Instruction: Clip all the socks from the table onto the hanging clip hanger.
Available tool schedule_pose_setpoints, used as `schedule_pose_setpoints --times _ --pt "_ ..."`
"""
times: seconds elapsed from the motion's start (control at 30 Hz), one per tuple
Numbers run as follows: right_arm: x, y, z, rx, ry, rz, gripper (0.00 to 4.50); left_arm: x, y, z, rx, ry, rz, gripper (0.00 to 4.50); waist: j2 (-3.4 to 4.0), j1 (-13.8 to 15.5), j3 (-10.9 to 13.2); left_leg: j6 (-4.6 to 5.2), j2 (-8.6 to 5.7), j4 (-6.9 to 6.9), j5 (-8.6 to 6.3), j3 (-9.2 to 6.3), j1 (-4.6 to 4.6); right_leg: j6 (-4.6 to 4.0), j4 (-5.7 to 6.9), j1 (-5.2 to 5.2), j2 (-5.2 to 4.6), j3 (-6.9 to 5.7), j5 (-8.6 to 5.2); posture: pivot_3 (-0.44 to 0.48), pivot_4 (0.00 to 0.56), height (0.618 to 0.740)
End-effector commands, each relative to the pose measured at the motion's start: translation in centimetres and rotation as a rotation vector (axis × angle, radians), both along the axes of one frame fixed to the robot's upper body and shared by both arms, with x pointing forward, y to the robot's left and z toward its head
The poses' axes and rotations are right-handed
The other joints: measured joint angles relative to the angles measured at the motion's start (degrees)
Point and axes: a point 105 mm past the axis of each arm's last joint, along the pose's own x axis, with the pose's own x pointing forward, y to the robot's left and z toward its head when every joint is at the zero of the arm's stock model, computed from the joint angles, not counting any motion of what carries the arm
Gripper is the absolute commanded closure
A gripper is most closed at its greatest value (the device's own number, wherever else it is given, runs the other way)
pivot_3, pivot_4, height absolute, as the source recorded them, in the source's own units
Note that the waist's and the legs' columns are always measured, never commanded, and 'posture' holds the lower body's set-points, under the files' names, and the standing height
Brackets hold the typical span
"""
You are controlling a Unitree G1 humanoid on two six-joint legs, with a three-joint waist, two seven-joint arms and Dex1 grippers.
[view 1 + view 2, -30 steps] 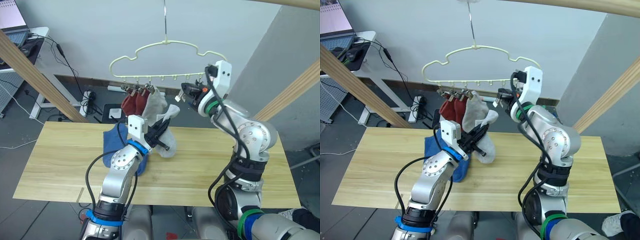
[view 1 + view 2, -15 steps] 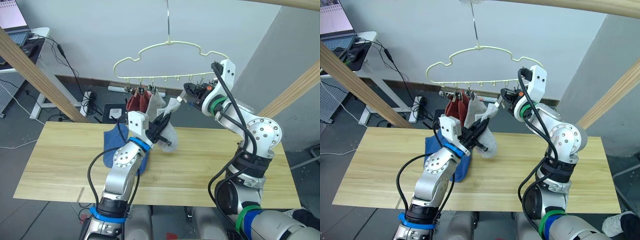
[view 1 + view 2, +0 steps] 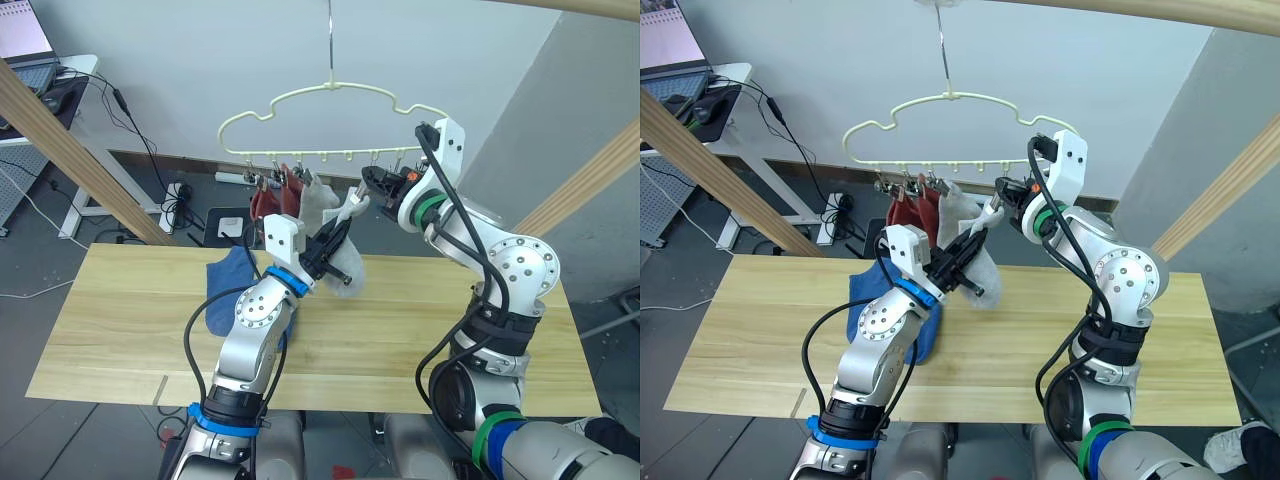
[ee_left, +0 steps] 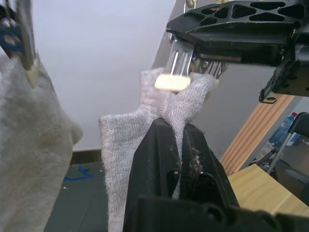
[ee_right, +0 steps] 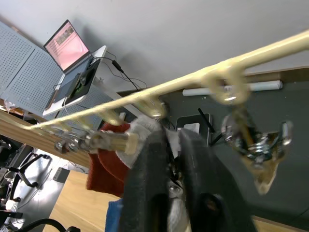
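Observation:
The cream-yellow clip hanger [image 3: 330,92] hangs above the table [image 3: 120,330]. Two rust red socks [image 3: 263,203] and one light grey sock [image 3: 318,200] hang from its clips. My left gripper [image 3: 338,238] is shut on a second grey sock [image 3: 347,278] and holds its top edge up against a metal clip [image 4: 174,79]. My right gripper [image 3: 366,186] is starting to open around that clip, just under the hanger's bar. The clip's cream pad touches the sock's upper edge. Blue socks [image 3: 225,295] lie in a heap on the table behind my left arm.
Pale wooden poles slant past on the left [image 3: 60,130] and right [image 3: 590,180]. A desk with a laptop [image 3: 25,40] and cables stands at the back left. A free clip [image 5: 253,140] hangs beside the one I hold.
My left gripper has risen and moved right, bringing the grey sock up to the clip in my right gripper. The hanger has swayed slightly.

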Motion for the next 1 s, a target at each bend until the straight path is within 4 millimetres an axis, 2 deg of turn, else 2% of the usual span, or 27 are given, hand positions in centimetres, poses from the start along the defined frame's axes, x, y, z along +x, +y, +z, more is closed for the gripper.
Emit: schedule_pose_setpoints --times 0.03,0.17,0.27,0.43,0.6,0.73,0.9,1.0 --pt "-0.3 0.3 -0.7 0.018 0.004 0.044 2.47 -0.6 -0.4 0.6 0.001 -0.031 -0.025 4.5 0.0 0.0 0.0 0.0 0.0 0.0 0.0 0.0 -0.01 0.0 0.0 -0.01 0.0 0.0 0.0 0.028 0.304 0.74" --pt "-3.6 0.9 1.2 -0.101 -0.246 0.265 0.98 -0.1 -0.2 0.6 0.007 -0.03 -0.004 4.5 0.04 -0.1 0.0 0.0 0.0 -0.02 0.0 0.02 -0.11 0.0 -0.03 -0.1 0.0 0.01 0.0 0.024 0.305 0.74" --pt "-5.3 0.8 1.0 -0.169 -0.336 0.343 0.98 0.0 -0.1 0.4 0.013 -0.022 -0.005 4.5 0.04 -0.4 0.0 0.01 0.01 -0.06 -0.01 0.03 -0.11 0.02 -0.08 -0.1 0.02 0.02 -0.01 0.014 0.308 0.74" --pt "-6.4 -0.2 -0.4 -0.339 -0.452 0.311 0.95 0.1 0.2 0.0 0.004 0.016 -0.037 3.11 0.04 -0.5 0.0 0.01 0.03 -0.08 -0.01 0.05 -0.09 0.06 -0.07 -0.11 0.05 0.05 -0.04 0.006 0.309 0.74" --pt "-5.1 -1.3 -1.5 -0.411 -0.484 0.092 0.95 0.0 2.0 -1.1 0.032 0.071 -0.045 1.54 0.04 -0.7 0.0 0.0 0.03 -0.05 0.0 0.07 -0.02 0.06 0.0 -0.1 0.06 0.09 -0.04 0.011 0.308 0.74" --pt "-4.0 -1.5 -1.1 -0.418 -0.515 -0.059 0.95 -1.2 3.6 -0.4 0.088 0.075 -0.094 0.29 0.04 -0.8 0.0 -0.01 0.06 -0.07 0.0 0.08 -0.02 0.06 0.0 -0.14 0.07 0.12 -0.04 0.022 0.309 0.74" --pt "-3.2 -1.1 -0.8 -0.404 -0.534 -0.156 2.54 -2.3 4.9 2.5 0.15 0.01 -0.14 0.27 0.04 -0.4 0.0 -0.01 0.05 -0.08 0.0 0.09 -0.05 0.06 -0.03 -0.15 0.04 0.13 -0.04 0.046 0.301 0.74" --pt "-2.7 -1.3 -0.7 -0.4 -0.539 -0.207 2.54 -2.3 5.1 4.1 0.133 -0.014 -0.131 0.27 0.04 -0.1 0.0 -0.01 0.05 -0.07 0.0 0.08 -0.05 0.06 -0.04 -0.14 0.04 0.11 -0.04 0.052 0.298 0.74"
